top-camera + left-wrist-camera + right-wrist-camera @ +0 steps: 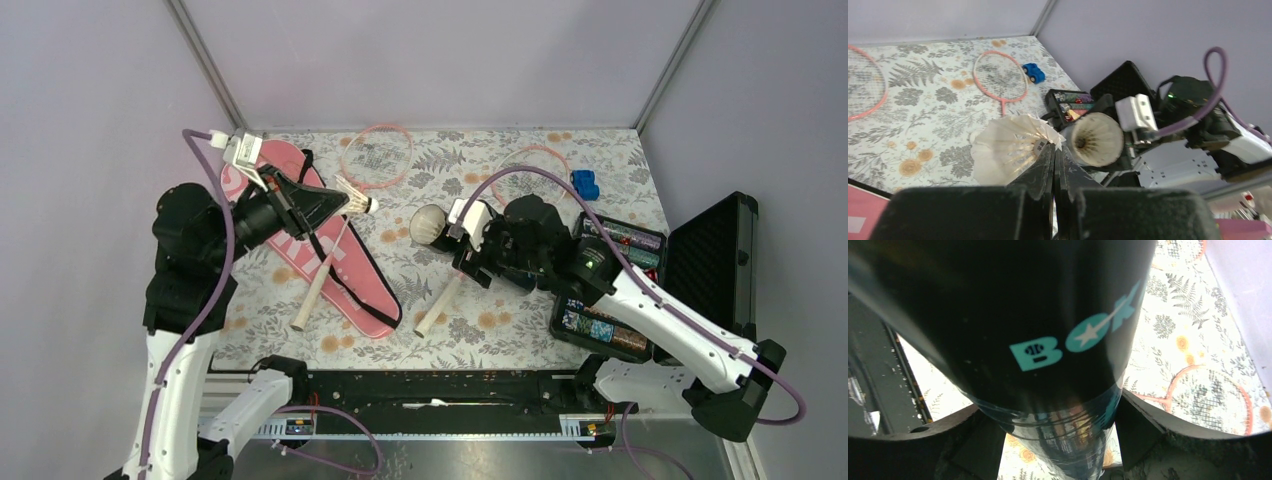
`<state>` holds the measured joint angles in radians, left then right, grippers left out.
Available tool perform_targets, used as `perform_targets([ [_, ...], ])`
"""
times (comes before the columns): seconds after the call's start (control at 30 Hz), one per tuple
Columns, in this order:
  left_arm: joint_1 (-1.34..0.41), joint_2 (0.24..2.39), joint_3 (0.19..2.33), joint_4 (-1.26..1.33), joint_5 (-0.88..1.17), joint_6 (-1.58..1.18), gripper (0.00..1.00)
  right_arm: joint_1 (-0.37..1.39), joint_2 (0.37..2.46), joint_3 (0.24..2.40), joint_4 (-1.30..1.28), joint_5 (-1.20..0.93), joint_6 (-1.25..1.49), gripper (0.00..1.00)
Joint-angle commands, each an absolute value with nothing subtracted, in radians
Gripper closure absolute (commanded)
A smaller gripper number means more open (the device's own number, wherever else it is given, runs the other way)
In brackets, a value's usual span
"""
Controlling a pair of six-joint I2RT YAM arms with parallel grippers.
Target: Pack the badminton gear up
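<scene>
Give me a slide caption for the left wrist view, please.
Left gripper pinches a shuttlecock near the open black tube.

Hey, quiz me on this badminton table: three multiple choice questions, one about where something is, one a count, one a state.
1. Where is the blue toy? A near left corner; B dead centre; C far right, beside the right racket.
2. How many rackets show? A two; B one; C three.
3. The left claw is: A open; B shut on a shuttlecock; C shut on nothing.
Answers: C, the toy lies just beside that racket's head; A, the left racket makes two; B, it pinches the feathered skirt.
</scene>
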<state>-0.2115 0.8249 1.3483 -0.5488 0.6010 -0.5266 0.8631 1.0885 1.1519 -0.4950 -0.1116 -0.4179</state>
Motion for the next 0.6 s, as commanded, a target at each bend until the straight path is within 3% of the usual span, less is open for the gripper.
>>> perform_targets([
  [0.0,-0.221,0.783,1.366,-0.452,0.704,-0.599,1.0,0.902,1.105,1.233,-0.446,-0.028,-0.482,0.69],
  [0.57,-0.305,0.743,1.229,-0.267,0.7,-0.746,1.0,1.011,1.197,1.332,-0.416,0.033,-0.444,0.69],
])
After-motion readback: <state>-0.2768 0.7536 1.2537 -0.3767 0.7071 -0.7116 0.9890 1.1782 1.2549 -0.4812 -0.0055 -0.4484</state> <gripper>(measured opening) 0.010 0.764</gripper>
